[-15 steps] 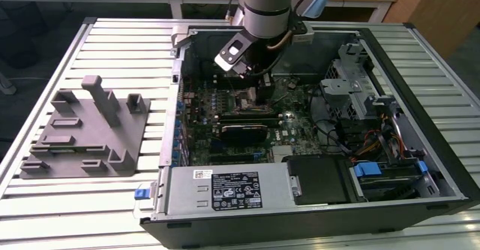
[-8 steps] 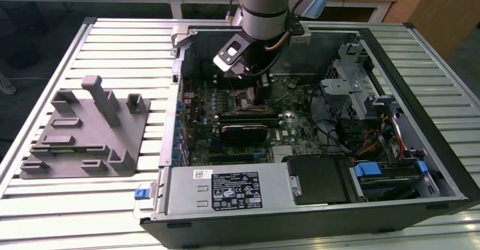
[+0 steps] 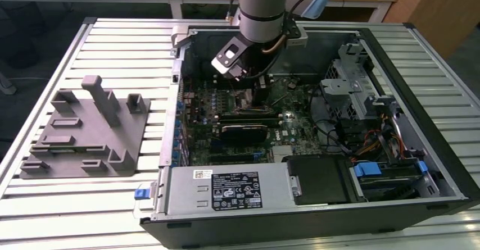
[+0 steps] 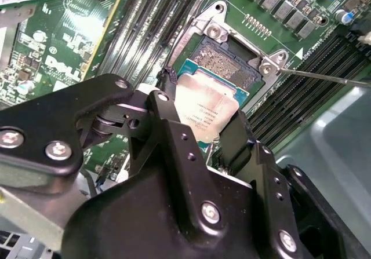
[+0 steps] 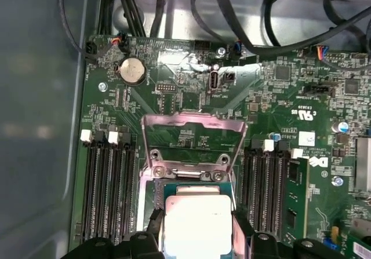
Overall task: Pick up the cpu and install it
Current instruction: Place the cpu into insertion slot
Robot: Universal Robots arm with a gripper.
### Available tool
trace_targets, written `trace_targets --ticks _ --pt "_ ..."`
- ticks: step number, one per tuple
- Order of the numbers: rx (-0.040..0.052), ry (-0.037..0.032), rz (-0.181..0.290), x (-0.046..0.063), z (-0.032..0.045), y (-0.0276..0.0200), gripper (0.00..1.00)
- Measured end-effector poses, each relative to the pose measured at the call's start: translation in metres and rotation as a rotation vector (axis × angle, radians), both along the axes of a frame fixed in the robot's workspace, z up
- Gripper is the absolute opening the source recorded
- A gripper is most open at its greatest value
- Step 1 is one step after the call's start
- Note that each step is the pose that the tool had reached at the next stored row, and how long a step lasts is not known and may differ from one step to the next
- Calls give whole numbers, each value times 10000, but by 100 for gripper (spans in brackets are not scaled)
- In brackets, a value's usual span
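The cpu point(image 4: 204, 109) is held by the gripper point(image 4: 200, 128), its fingers point(image 4: 164, 117) pressed on two opposite edges and closed to the chip's width. The chip sits over the open socket point(image 4: 223, 66) and covers part of the contact field; whether it rests on the contacts cannot be determined. The load plate point(image 5: 194, 120) stands raised.

The socket is on the motherboard point(image 3: 293, 101) inside the open computer case point(image 3: 300, 222), which lies on the slatted table point(image 3: 90, 205).

In the exterior view the arm point(image 3: 262, 8) hides the chip. In the first wrist view the picture edge cuts off part of it.
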State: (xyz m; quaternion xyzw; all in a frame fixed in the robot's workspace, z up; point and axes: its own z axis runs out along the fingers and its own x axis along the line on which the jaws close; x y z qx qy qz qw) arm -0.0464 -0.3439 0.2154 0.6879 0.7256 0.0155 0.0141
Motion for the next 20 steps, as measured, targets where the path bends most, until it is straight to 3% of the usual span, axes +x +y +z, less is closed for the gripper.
trace_targets --ticks 6,20 --pt "-1 1 0 -11 -9 0 55" --pt "0 1 -274 -55 -125 20 55"
